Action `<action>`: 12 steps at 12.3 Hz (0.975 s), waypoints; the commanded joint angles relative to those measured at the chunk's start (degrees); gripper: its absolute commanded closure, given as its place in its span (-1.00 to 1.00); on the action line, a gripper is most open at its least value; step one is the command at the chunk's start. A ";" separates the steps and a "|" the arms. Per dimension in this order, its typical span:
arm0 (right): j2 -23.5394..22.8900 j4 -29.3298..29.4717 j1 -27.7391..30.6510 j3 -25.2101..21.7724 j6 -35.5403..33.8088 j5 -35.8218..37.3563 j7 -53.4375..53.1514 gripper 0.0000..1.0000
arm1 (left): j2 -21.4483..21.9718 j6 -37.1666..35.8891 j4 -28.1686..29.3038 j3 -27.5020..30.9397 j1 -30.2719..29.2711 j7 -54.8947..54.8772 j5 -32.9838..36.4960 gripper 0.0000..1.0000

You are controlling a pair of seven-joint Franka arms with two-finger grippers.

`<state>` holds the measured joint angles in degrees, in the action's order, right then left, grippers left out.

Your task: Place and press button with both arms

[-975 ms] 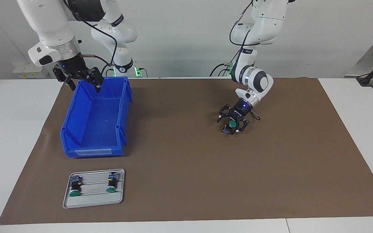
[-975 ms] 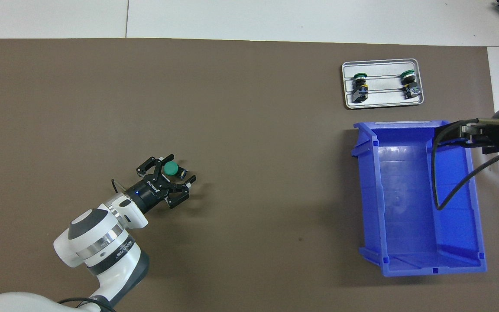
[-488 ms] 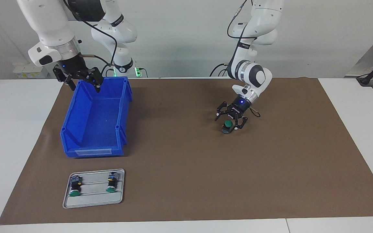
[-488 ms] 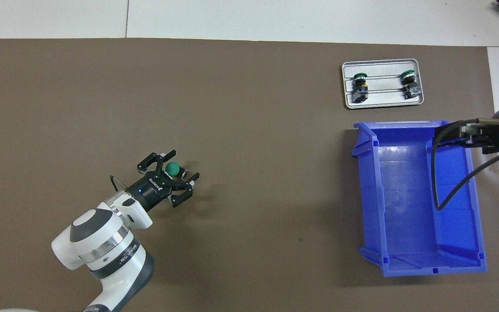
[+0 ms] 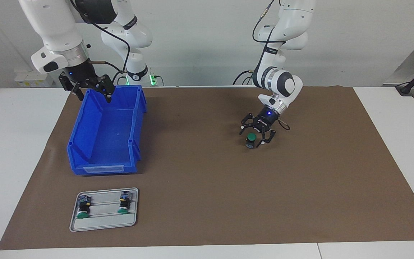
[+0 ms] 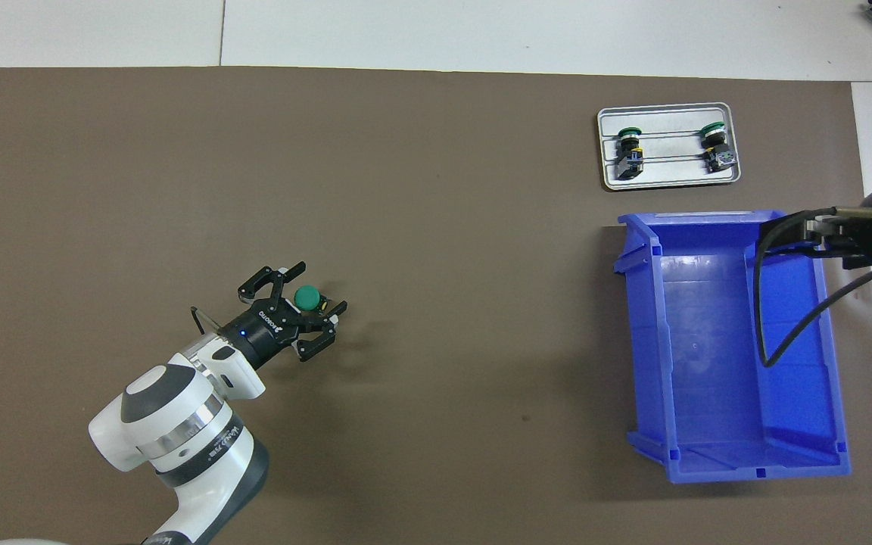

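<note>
Two white robot arms at a counter (image 5: 207, 253) covered w/ a brown mat (image 5: 207, 201).

Left gripper (image 5: 256, 133) sits low over the open middle of the mat. Its jaws are spread wide, and the button (image 5: 251, 140) stands upright between them, green cap up, black body resting on the mat. The fingertips look apart from the button's sides, so it seems set down, not gripped. Standing cap-up on bare mat likely leaves it ready for a press from above.

Right gripper (image 5: 91, 88) hangs over the rim of a blue bin (image 5: 99, 158) at the right arm's end of the counter. Its jaws are spread too and carry nothing; this arm waits. The bin looks empty.

A grey tray (image 5: 102, 225) lies just in front of the bin's open end, well apart from both sets of jaws. It holds two spare switches (image 5: 82, 208) lying on their sides, prob. stock not in use.

Judgement: placing about done; the press is still to do.
</note>
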<state>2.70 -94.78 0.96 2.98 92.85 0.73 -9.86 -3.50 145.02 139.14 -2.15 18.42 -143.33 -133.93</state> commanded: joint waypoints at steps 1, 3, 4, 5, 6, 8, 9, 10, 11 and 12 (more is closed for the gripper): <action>0.47 -0.50 0.44 0.10 0.14 -1.26 1.34 -1.00 | -0.28 7.01 -6.66 -0.14 0.30 5.76 -0.19 -0.91; 0.55 -0.50 0.44 0.10 0.22 -1.26 1.34 -1.00 | -1.68 10.27 -10.01 -0.14 0.92 8.49 -0.10 -0.91; 0.55 -0.50 0.44 0.10 0.23 -1.26 1.34 -1.00 | -2.56 11.85 -11.33 -0.31 1.01 9.64 -0.02 -0.91; 0.55 -0.50 0.44 0.10 0.14 -1.26 1.34 -1.00 | -2.74 13.43 -12.39 -0.31 1.18 11.30 0.16 -0.90; 0.55 -0.50 0.44 0.10 0.14 -1.26 1.34 -1.00 | -2.74 13.88 -13.62 -0.31 1.18 13.14 0.51 -0.90; 0.55 -0.50 0.44 0.10 0.23 -1.26 1.34 -1.00 | -2.74 16.51 -15.91 -0.40 1.18 16.58 0.60 -0.90; 0.55 -0.50 0.44 0.10 0.23 -1.26 1.34 -1.00 | -2.74 17.83 -17.14 -0.84 1.10 18.42 0.95 -0.90; 0.55 -0.50 0.44 0.10 0.23 -1.26 1.34 -1.00 | -2.74 18.63 -17.93 -0.93 1.01 20.87 1.30 -0.90; 0.55 -0.50 0.44 0.10 0.23 -1.26 1.34 -1.00 | -2.74 18.72 -18.90 -1.02 0.83 23.86 2.78 -0.90; 0.55 -0.50 0.44 0.10 0.14 -1.26 1.34 -1.00 | -2.74 18.89 -20.21 -0.93 0.74 28.32 5.15 -0.90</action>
<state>2.70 -94.78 0.96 2.98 92.85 0.73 -9.86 -5.35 161.54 122.04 -2.97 18.92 -121.73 -132.13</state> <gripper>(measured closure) 0.000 0.048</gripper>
